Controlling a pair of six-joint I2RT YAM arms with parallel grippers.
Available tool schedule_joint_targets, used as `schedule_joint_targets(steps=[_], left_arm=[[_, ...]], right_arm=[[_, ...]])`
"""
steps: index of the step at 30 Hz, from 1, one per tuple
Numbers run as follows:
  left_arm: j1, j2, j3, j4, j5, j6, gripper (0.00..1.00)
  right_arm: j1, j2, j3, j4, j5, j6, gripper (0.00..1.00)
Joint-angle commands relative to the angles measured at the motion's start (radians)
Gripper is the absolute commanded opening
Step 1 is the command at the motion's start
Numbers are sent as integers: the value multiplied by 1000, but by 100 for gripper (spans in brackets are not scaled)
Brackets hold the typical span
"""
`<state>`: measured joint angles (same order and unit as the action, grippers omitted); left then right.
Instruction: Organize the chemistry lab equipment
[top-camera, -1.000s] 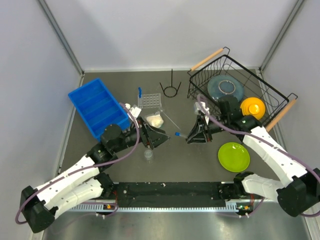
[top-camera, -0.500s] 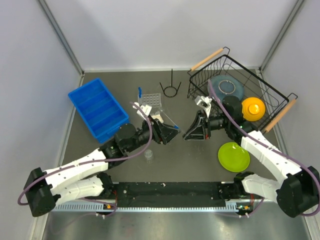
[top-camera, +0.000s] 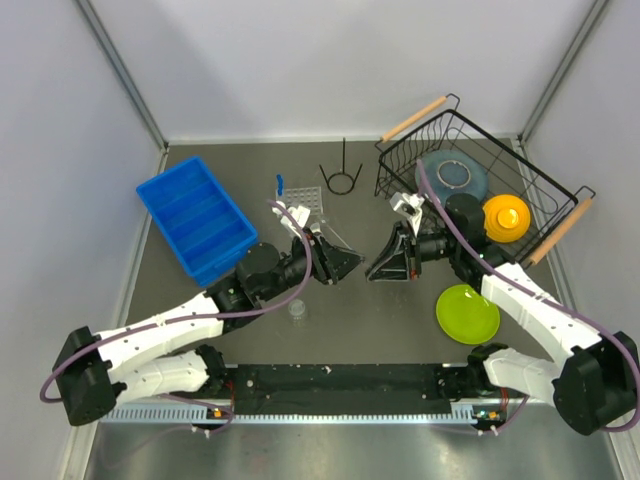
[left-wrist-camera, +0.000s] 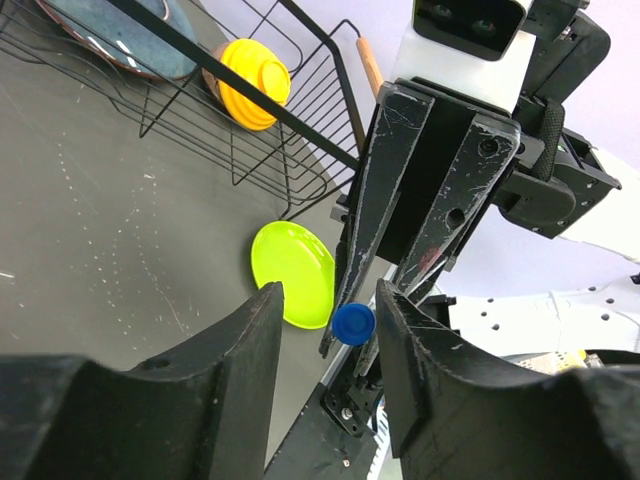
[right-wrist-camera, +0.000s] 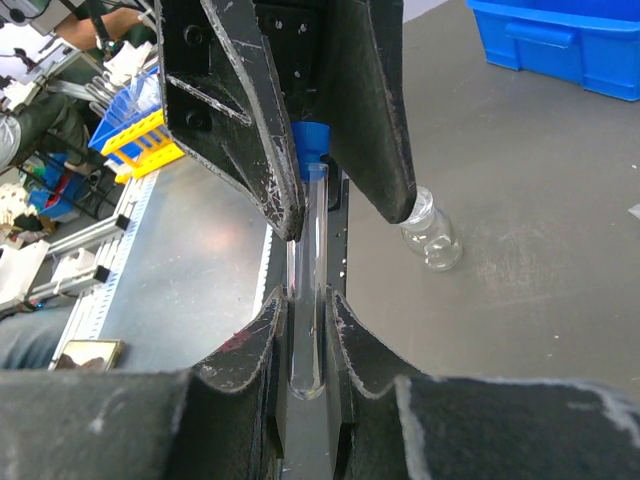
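We see the right pincer (right-wrist-camera: 303, 305) clenched on the rounded end of a clear tube (right-wrist-camera: 316, 240), which it holds above the middle of the table (top-camera: 400, 330) with the blue cap (right-wrist-camera: 312, 140) pointing to 9 o'clock in the top view. The left pincer (left-wrist-camera: 330, 290) is closing, its fingers (left-wrist-camera: 240, 340) on either side of that cap and a gap showing on one side. From where the pincers meet, we find the grid rack (top-camera: 302, 200) between 10 and 11 o'clock, the ring stand (top-camera: 340, 180) near 12 o'clock and the small cup (top-camera: 297, 310) at 8 o'clock.
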<state>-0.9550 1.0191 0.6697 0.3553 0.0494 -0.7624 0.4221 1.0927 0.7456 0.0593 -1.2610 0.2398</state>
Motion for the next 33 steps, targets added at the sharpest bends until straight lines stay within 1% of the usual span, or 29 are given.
schedule_joint_targets(steps=[1, 2, 5, 8, 9, 10, 12, 13, 14, 15, 16, 17, 18, 19, 22, 23, 25, 26, 27, 29, 30, 31, 33], left_arm=[[-7, -1, 34, 42, 7, -6, 44], [-5, -5, 34, 42, 9, -6, 37], [-7, -7, 37, 39, 17, -2, 25], [-7, -5, 42, 24, 32, 2, 17], [-7, -7, 42, 19, 33, 5, 12], [-7, -11, 41, 13, 35, 5, 11], [-7, -22, 34, -7, 29, 15, 8], [-7, -31, 31, -18, 20, 18, 8], [-7, -45, 27, -27, -11, 29, 8], [-5, -56, 13, -32, -28, 32, 8], [-2, -66, 11, -47, -40, 37, 7], [10, -88, 11, -70, -71, 54, 7], [21, -94, 25, -135, -88, 64, 7], [38, -102, 34, -172, -89, 75, 7], [123, -111, 77, -320, -85, 138, 7], [184, -109, 86, -347, -77, 155, 7], [255, -97, 114, -422, -54, 204, 7], [315, -91, 123, -440, -54, 224, 7], [338, -82, 148, -458, -54, 247, 7], [389, -42, 177, -493, -74, 325, 7], [398, -25, 209, -499, -88, 353, 7], [406, 16, 224, -504, -107, 406, 7], [421, 64, 276, -504, -134, 464, 7]], right_arm=[[-9, -21, -5, 53, -23, 3, 9], [-8, -22, -6, 53, -23, 3, 9], [-8, -22, -8, 53, -18, -2, 9], [-9, -20, -6, 43, -17, -14, 10], [-9, -20, -5, 40, -15, -23, 11], [-9, -20, -3, 28, -14, -28, 12], [-11, -22, 0, 19, -12, -46, 18], [-16, -24, 1, 8, -9, -50, 24], [-20, -27, 6, 1, -11, -59, 27], [-23, -28, 9, -16, -9, -89, 32], [-34, -28, 15, -33, -6, -106, 42], [-43, -31, 24, -58, -5, -123, 47], [-51, -36, 29, -87, -5, -158, 52], [-65, -39, 34, -101, -3, -177, 60], [-123, -45, 44, -148, 9, -232, 70], [-150, -45, 55, -188, 18, -255, 72], [-167, -37, 69, -245, 50, -345, 75], [-178, -33, 86, -275, 66, -379, 75], [-181, -30, 93, -330, 81, -443, 75], [-183, -8, 106, -367, 132, -494, 76], [-181, 1, 107, -381, 147, -535, 77], [-181, 21, 107, -388, 178, -549, 77], [-183, 47, 110, -397, 199, -591, 78]])
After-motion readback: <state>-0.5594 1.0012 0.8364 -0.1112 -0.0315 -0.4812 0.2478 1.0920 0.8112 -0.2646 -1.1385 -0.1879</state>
